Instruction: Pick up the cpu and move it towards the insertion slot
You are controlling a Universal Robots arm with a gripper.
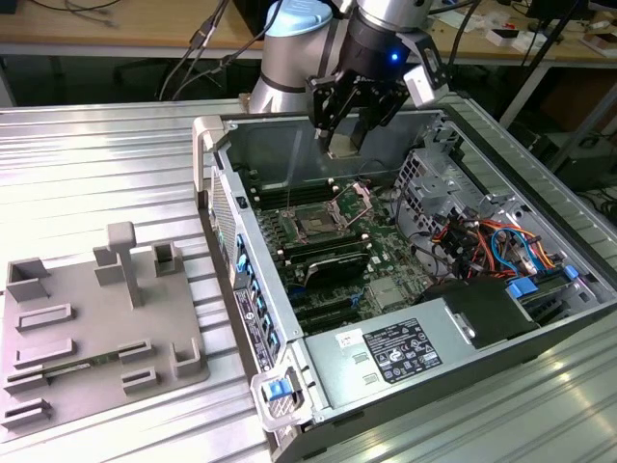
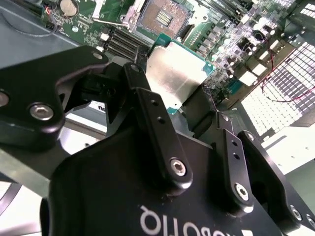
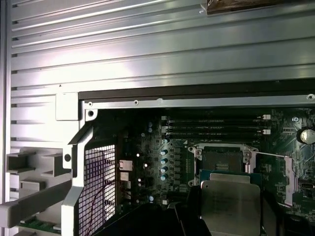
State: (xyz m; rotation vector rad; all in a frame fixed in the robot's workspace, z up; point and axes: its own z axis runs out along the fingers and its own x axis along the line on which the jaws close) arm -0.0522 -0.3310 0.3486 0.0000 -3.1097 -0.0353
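Observation:
My gripper (image 1: 347,130) hangs over the back of the open computer case, shut on the cpu (image 1: 344,146). In both wrist views the cpu (image 2: 177,73) (image 3: 231,201) is a flat silvery square with a thin green border, clamped at its edges by the black fingers (image 2: 150,110). The insertion slot (image 1: 316,225) lies on the green board below the chip and toward the exterior view's left, with its load plate tipped up. In the second wrist view the insertion slot (image 2: 162,14) sits just past the chip's far edge. In the first wrist view the insertion slot (image 3: 221,157) is partly covered by the chip.
A grey plastic tray (image 1: 96,328) with raised pockets lies on the ribbed metal table at the exterior view's left. The case wall (image 1: 217,183) stands between tray and board. Black memory slots (image 1: 328,256), a drive cage (image 1: 434,183), coloured cables (image 1: 492,241) and the power supply (image 1: 405,347) surround the socket.

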